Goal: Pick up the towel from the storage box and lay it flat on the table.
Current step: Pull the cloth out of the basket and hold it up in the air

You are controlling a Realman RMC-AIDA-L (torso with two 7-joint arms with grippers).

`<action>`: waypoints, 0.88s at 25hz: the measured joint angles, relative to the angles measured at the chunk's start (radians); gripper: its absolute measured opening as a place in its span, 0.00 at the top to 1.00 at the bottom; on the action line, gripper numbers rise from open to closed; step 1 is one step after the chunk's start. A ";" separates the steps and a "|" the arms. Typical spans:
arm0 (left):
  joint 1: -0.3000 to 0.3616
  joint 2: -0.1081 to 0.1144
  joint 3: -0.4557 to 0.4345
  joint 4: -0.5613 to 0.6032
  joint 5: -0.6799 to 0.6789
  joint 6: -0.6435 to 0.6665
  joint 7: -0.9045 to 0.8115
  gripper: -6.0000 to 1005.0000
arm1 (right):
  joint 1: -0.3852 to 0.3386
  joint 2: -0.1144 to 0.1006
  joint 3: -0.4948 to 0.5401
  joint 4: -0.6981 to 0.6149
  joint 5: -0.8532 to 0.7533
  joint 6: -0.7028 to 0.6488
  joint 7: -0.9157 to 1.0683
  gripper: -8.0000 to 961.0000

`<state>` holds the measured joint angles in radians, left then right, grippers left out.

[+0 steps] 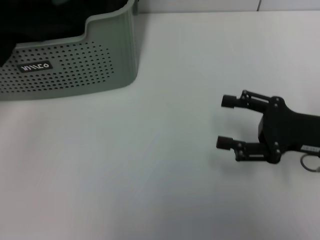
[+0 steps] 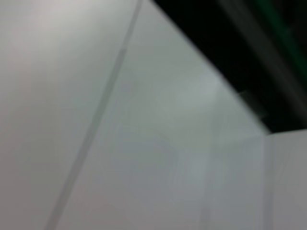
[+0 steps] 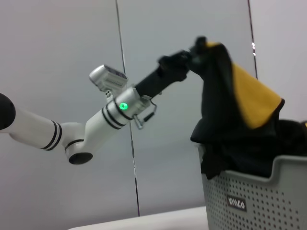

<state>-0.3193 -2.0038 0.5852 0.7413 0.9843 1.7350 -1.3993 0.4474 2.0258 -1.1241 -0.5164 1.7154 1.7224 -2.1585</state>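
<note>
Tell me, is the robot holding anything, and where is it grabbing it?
The left end effector pinches the towel by its top edge, lifting it above the storage box. The right end effector is open, holding nothing.

Even, diffuse overhead light fills the head view, leaving the table [image 1: 150, 165] bright and nearly washed out toward the far edge, with no hard glare spots. A soft, faint shadow lies under the right gripper [image 1: 223, 122] and along the base of the storage box [image 1: 70, 70], whose interior reads as solid black. The whole view is slightly soft. The left wrist view is heavily blurred: only pale grey planes, 1 dim diagonal line and a dark corner can be told. The right wrist view is the sharpest, evenly lit, though the towel [image 3: 225, 91] loses detail in its dark folds.
</note>
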 joint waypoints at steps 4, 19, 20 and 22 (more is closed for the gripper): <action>-0.007 -0.033 0.009 -0.019 -0.030 0.200 -0.092 0.96 | 0.032 0.002 -0.054 0.045 0.130 -0.011 -0.063 0.24; -0.007 -0.095 0.359 -0.236 -0.267 0.294 0.085 0.96 | 0.065 0.002 -0.707 -0.059 0.811 -0.146 -0.309 0.26; -0.026 -0.095 0.362 -0.280 -0.267 0.294 0.121 0.96 | 0.065 0.002 -0.765 -0.071 0.857 -0.192 -0.329 0.26; -0.068 -0.095 0.364 -0.379 -0.264 0.294 0.209 0.96 | 0.063 0.002 -0.901 -0.103 0.980 -0.306 -0.393 0.26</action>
<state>-0.3870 -2.0993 0.9494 0.3618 0.7206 2.0288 -1.1908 0.5106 2.0281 -2.0252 -0.6189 2.6951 1.4164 -2.5512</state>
